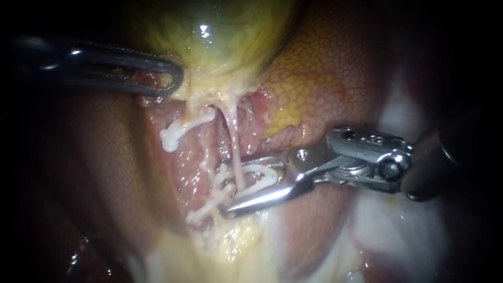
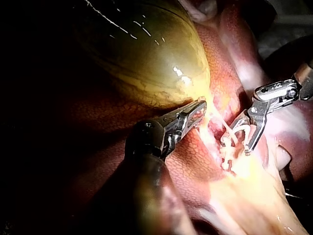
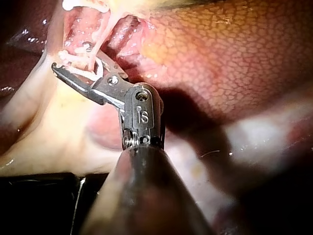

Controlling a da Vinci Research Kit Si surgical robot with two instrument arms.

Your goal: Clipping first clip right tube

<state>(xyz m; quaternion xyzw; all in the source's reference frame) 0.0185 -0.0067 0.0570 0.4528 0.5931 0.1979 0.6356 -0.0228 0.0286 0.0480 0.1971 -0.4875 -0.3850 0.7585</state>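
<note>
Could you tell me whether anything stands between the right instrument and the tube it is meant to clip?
Nothing visible does. The right instrument's end effector straddles the tube, the white clip it carries open around it. Other clips lie left of it in the endoscope view.

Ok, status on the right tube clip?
Left instrument shut on gallbladder neck. Right instrument holds open clip astride right tube, not yet closed. Other clips close beside, none blocking.

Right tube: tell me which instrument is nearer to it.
Right. The right instrument, carrying a clip, straddles the right tube. The left instrument grips the neck of the gallbladder, well above it.
</note>
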